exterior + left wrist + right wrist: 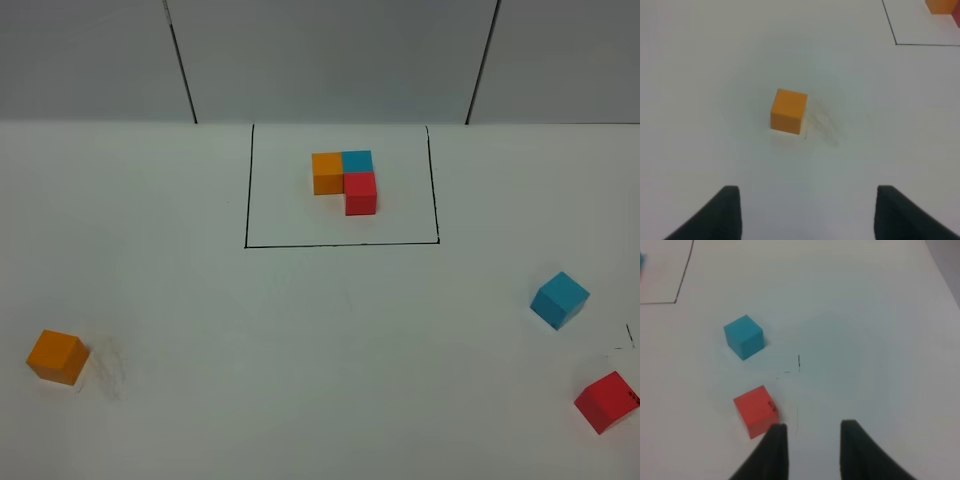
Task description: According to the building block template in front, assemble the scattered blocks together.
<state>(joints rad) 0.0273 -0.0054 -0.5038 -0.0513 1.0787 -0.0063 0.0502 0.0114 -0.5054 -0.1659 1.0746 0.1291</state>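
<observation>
The building block template [346, 180], orange, blue and red cubes joined in an L, sits inside a black drawn rectangle at the back middle. The scattered blocks lie apart on the white table. The orange cube [57, 357] is at the front left and also shows in the left wrist view [788, 111]. The light blue cube [560, 299] and the red cube [607, 401] are at the right, and both show in the right wrist view, blue [743, 336] and red [756, 410]. My left gripper [807, 202] is open, short of the orange cube. My right gripper [812, 440] is open and empty, beside the red cube.
The black rectangle line [340, 244] frames the template. Its corner shows in the left wrist view [896, 44] and the right wrist view [676, 302]. Faint pen marks [799, 362] lie near the blue and red cubes. A grey wall [330, 60] stands behind the table.
</observation>
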